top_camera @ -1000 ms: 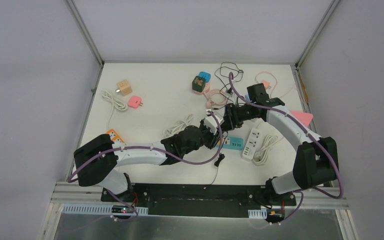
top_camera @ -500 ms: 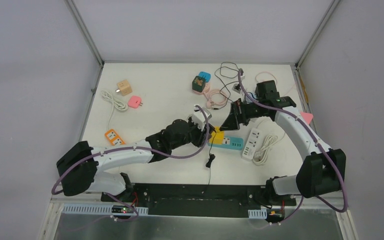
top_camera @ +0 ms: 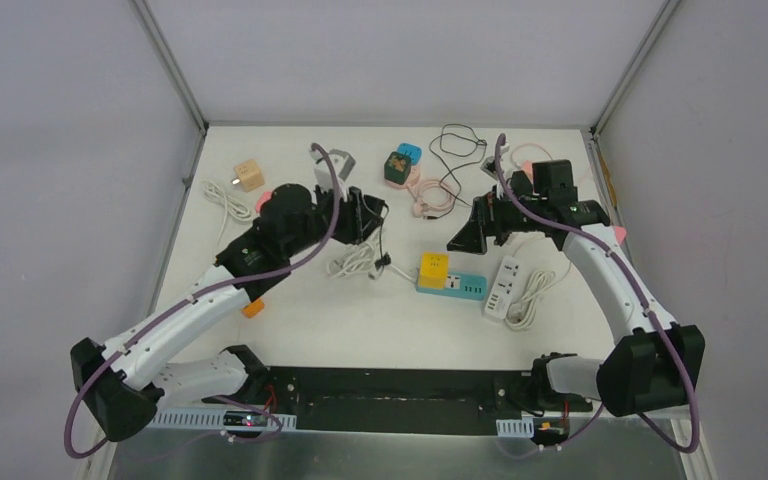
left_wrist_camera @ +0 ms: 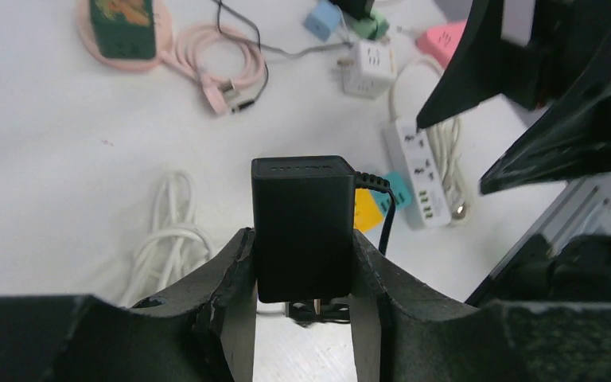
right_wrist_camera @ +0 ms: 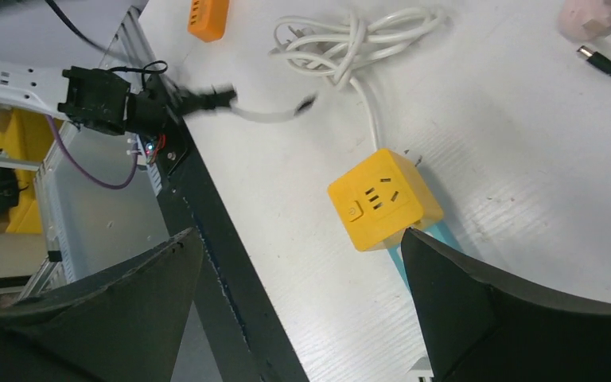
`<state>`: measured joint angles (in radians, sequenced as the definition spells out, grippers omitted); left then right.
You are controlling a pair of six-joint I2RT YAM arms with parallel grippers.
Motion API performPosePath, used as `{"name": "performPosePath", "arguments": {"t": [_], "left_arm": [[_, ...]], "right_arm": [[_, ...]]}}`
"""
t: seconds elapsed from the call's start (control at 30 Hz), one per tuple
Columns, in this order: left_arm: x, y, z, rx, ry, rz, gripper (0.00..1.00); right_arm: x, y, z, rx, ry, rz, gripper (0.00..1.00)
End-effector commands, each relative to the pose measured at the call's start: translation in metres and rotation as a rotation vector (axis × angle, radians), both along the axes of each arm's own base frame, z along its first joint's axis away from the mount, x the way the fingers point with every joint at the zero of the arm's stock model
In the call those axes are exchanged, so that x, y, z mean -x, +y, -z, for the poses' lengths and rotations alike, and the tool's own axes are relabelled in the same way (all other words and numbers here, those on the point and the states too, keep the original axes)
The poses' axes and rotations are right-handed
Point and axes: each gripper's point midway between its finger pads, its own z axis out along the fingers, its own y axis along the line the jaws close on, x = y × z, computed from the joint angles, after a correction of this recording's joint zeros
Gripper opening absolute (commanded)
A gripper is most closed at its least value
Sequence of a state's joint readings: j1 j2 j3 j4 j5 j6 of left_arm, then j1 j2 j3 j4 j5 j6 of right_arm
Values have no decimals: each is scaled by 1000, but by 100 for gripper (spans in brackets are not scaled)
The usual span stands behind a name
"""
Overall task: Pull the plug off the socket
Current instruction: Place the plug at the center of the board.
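Above the table (top_camera: 360, 320), left hand (left_wrist_camera: 302, 248) clamps the black plug (left_wrist_camera: 302, 215); right hand (right_wrist_camera: 298, 232) gapes

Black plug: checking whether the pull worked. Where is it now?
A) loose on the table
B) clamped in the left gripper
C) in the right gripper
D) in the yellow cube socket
B: the black plug sits between the left gripper's fingers; the yellow cube socket's face is empty.

The table (top_camera: 360, 320) is viewed whole from above, off its near edge. From each wrist a close, slanting view is given, and the yellow socket cube (top_camera: 433, 268) is caught in all three.
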<state>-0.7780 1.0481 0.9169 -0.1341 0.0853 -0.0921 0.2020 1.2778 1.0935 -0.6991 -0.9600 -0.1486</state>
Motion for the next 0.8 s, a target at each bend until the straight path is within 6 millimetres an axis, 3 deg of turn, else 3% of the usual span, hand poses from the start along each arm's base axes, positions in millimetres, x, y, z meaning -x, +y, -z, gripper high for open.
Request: {"name": "performPosePath", "arguments": {"t": [0.0, 0.2, 0.33, 0.57, 0.77], "left_arm": [[-7, 28, -61, 110, 30, -78, 0], [-41, 59, -97, 203, 68, -178, 0], [-75, 89, -104, 233, 91, -294, 0], [-135, 164, -81, 309, 145, -575, 0], [-170, 231, -40, 316, 208, -855, 0]], "right_arm": [[-17, -7, -11, 17, -102, 87, 100], [-25, -14, -7, 49, -151, 145, 100], [-26, -14, -4, 57, -147, 147, 100], [-27, -14, 1, 63, -136, 144, 100], [-28, -14, 4, 70, -127, 146, 100]]}}
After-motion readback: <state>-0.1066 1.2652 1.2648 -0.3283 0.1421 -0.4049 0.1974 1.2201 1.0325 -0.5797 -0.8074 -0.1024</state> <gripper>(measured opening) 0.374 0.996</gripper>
